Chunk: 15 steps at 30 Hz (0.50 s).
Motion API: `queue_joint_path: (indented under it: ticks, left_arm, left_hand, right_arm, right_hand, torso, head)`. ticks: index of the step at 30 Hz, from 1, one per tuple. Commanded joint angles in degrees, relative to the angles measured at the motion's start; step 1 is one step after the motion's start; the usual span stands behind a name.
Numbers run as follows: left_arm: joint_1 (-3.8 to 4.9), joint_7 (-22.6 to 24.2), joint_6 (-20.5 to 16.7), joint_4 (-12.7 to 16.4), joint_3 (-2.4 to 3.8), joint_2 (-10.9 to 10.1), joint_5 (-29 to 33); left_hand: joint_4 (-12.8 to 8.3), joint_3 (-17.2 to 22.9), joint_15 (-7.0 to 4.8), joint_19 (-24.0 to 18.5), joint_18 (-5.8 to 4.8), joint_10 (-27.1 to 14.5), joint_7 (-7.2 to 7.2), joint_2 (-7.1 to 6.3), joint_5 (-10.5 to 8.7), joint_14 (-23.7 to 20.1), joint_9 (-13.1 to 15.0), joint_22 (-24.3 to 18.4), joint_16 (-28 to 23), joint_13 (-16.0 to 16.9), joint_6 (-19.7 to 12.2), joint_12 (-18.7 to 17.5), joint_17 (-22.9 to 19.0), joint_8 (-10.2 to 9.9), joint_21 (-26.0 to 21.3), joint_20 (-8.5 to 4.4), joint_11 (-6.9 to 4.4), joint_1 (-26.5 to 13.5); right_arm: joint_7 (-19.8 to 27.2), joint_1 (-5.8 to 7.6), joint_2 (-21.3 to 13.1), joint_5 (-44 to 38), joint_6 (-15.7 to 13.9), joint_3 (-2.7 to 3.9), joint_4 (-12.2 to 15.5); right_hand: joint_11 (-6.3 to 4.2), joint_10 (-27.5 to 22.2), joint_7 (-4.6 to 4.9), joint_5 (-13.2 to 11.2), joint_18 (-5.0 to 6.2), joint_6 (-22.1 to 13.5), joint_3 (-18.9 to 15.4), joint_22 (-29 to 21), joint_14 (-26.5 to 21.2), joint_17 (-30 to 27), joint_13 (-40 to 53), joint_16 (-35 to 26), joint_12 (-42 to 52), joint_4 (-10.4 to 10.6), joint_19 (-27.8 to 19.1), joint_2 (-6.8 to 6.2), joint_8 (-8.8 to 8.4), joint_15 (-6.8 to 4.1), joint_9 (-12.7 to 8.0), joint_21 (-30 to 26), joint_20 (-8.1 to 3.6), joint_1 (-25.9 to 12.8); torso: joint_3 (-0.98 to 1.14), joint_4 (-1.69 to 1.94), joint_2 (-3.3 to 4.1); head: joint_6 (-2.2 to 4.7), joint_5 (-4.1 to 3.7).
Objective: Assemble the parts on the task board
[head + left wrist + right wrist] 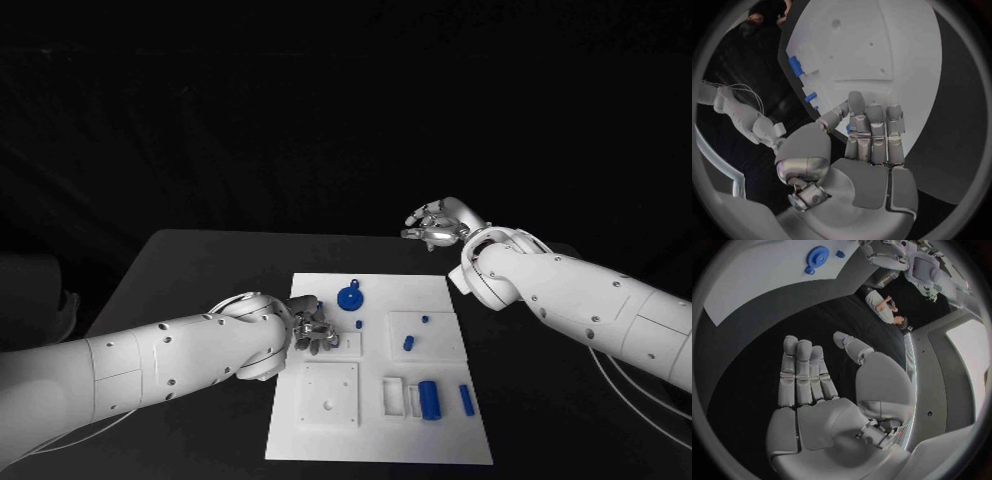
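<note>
The white task board (378,440) lies mid-table. On it are a blue round part (351,296), a small blue peg (359,324), two more small pieces (408,343), a blue cylinder (428,399) and a blue bar (466,399). My left hand (312,331) hangs over the board's left edge, fingers curled and close together (873,130), thumb bent toward them. The small peg (847,128) shows just behind thumb and fingers; I see no grip on it. My right hand (437,222) hovers past the board's far edge, fingers close together and holding nothing (811,380).
A raised square plate with holes (329,393) sits at the board's near left, and a slotted block (394,395) is beside the cylinder. Black table (188,270) surrounds the board on all sides. The board (754,285) and the round part (817,256) lie nearer to me than the right hand.
</note>
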Motion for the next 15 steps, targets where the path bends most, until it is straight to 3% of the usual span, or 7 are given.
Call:
queue_joint_path:
  ticks: [1, 15]
  left_arm:
    - [-0.23, -0.93, 1.32, -0.18, -0.22, -0.22, -1.03]
    - [-0.22, -0.09, 0.99, -0.3, -0.21, -0.59, 1.42]
  left_hand:
    - [0.13, 0.11, 0.06, -0.31, -0.72, 0.12, 0.19, 0.58, -0.24, -0.3, 0.1, 1.03, 0.24, -0.07, -0.2, 0.24, -0.06, -0.16, -0.31, -5.25, 0.12, 0.37]
    - [0.51, -0.11, 0.07, -0.3, -0.79, -0.02, 0.23, 0.21, -0.81, -0.41, 0.3, 1.03, 0.26, -0.13, -0.26, 0.3, -0.21, -0.29, -0.37, -5.24, 0.16, 0.11]
  right_arm:
    - [0.2, -0.04, -0.01, -0.42, 0.72, 0.03, 0.11]
    - [0.19, -0.07, -0.08, -0.44, 0.74, 0.03, 0.09]
  right_hand:
    - [0.06, -0.5, 0.36, 0.32, 0.46, -0.02, -0.35, 0.07, 0.13, -0.07, -0.07, -0.25, 0.3, 0.07, 0.44, 0.29, -0.16, 0.08, 0.08, -0.33, 0.13, -0.48]
    - [0.07, -0.53, 0.37, 0.33, 0.46, -0.02, -0.37, 0.12, 0.12, -0.07, -0.15, -0.25, 0.37, 0.07, 0.45, 0.3, -0.17, 0.09, 0.09, -0.38, 0.14, -0.49]
  torso:
    - [-0.04, 0.01, -0.01]
    - [0.0, 0.0, -0.01]
  head:
    - [-0.02, -0.05]
    - [-0.03, 0.02]
